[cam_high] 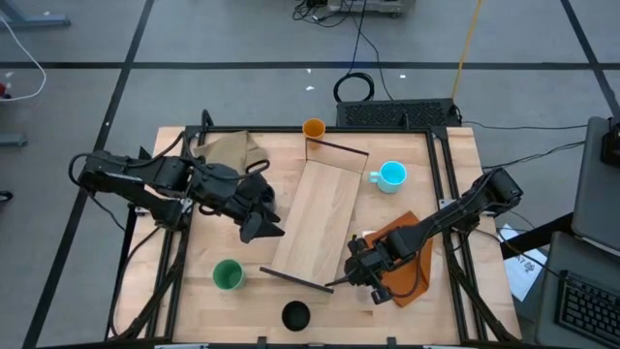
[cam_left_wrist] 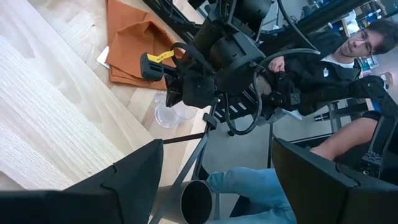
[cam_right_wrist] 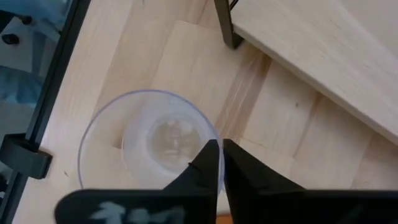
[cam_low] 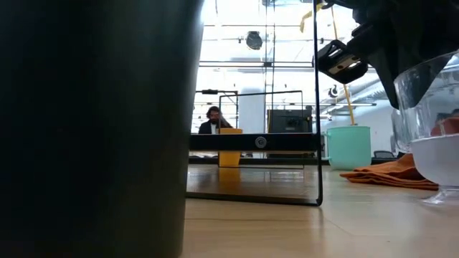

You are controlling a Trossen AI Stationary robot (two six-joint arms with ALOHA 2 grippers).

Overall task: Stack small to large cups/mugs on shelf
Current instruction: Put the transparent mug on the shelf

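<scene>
The light-wood shelf [cam_high: 320, 218] lies flat mid-table. My right gripper [cam_high: 360, 273] is near its near right corner, shut on the clear cup [cam_right_wrist: 149, 143], which also shows in the low view [cam_low: 437, 129]. My left gripper [cam_high: 263, 228] is open and empty at the shelf's left side, well above the table. The orange cup [cam_high: 313, 129] and the light-blue mug [cam_high: 391, 175] stand at the far side. The green cup [cam_high: 228, 275] and the black cup [cam_high: 295, 315] stand near the front edge. The navy mug is partly hidden under my left gripper. My right gripper pinches the clear cup's rim [cam_right_wrist: 215, 138], with one finger inside the cup and one outside. The fingers come from above, pointing down. The cup stands mouth up, and its base [cam_low: 441, 199] seems to rest on the table.
An orange cloth [cam_high: 407, 257] lies under my right arm and a tan cloth [cam_high: 228, 150] at the far left. The shelf's thin dark upright strips [cam_high: 295, 281] stand at its short ends. A person [cam_left_wrist: 336, 68] sits beyond the table's front edge.
</scene>
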